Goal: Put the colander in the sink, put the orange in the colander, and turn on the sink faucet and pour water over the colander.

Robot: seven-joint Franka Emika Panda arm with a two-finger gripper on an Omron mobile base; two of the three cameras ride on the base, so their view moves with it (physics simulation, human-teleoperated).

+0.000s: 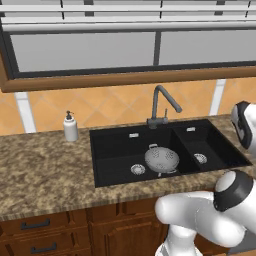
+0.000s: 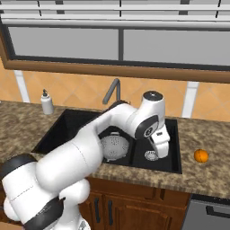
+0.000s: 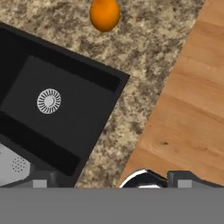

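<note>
Right base view, colander (image 2: 115, 148) in sink's (image 2: 173, 167) left basin; orange (image 2: 201, 156) on bare counter (image 2: 211, 139) beside rim; end effector (image 2: 162, 150) open, empty.

perforated metal colander (image 1: 161, 159); matt black sink (image 1: 117, 147)

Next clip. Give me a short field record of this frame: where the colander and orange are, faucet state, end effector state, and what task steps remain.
colander: in the larger left basin of the sink, beside its drain
orange: on the granite counter, right of the sink, untouched
sink faucet: behind the basins, no water visible
end effector: open, empty, above the smaller right basin
soap dispenser: on the counter left of the sink
steps done: colander placed in sink
steps left: orange into colander, faucet on
</note>
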